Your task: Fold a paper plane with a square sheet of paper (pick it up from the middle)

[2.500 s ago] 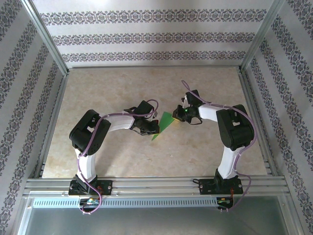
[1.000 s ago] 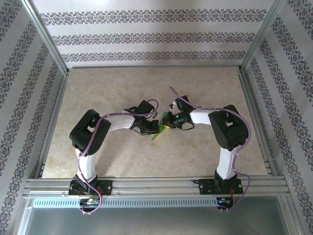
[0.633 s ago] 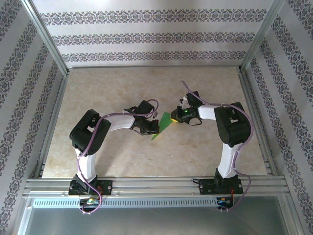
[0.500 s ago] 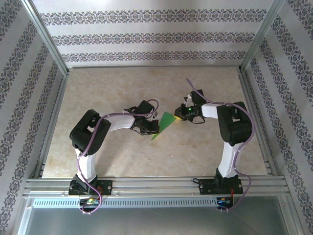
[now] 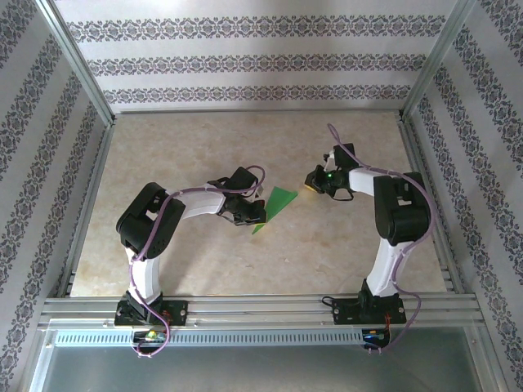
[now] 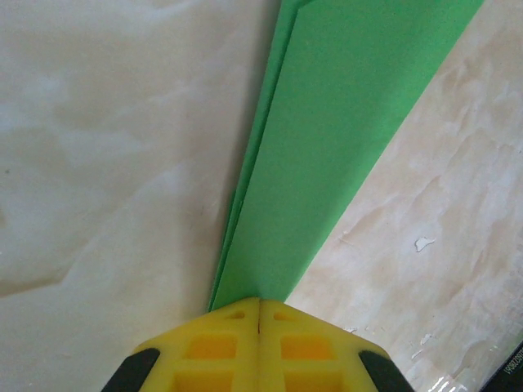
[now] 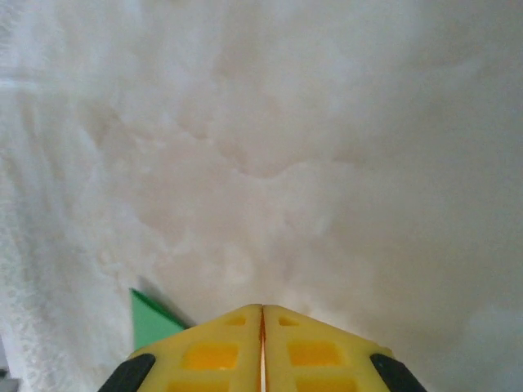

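The green paper (image 5: 279, 202) is folded into a narrow, pointed, layered shape and lies near the middle of the table. My left gripper (image 5: 254, 211) is shut on its near-left end. In the left wrist view the paper (image 6: 343, 147) runs away from my left gripper (image 6: 259, 304), whose jaws are pressed together. My right gripper (image 5: 314, 181) is shut with nothing in it, a short way right of the paper's far tip and apart from it. In the right wrist view my right gripper (image 7: 262, 309) hangs over bare table, and a corner of the paper (image 7: 154, 322) shows at lower left.
The beige marbled tabletop (image 5: 204, 147) is framed by metal rails (image 5: 90, 204), with patterned walls behind. A metal beam (image 5: 261, 310) runs along the near edge, where both arm bases are bolted.
My right gripper, which reached in to the paper a second ago, has pulled back to the right and away from it. The left gripper and the paper have not moved.
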Tool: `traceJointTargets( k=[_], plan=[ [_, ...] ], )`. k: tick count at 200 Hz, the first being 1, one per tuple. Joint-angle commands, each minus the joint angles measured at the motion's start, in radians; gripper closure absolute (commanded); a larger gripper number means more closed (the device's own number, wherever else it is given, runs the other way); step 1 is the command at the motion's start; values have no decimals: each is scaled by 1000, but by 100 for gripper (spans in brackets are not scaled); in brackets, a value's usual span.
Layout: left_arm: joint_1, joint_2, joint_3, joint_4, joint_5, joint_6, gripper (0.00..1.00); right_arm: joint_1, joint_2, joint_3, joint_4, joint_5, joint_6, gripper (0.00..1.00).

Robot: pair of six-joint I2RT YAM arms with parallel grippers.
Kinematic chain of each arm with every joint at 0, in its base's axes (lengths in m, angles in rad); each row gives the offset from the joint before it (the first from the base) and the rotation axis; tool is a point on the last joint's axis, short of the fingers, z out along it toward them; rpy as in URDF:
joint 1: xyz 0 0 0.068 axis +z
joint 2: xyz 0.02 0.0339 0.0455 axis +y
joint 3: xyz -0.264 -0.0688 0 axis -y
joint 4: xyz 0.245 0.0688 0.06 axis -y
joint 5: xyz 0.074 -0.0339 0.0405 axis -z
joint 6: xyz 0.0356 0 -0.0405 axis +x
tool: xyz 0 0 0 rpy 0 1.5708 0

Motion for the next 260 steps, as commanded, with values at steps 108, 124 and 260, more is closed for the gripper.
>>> traceJointTargets(
  k=[108,124,260],
  plan=[
    [-5,-10,80,-133,36,26,97,296,3,-88,43,5,88,89],
    [-6,-29,91,-103,51,25,95,295,20,-87,33,16,86,89],
    [-5,49,15,-69,39,27,93,284,30,-96,0,32,83,89]
  ],
)
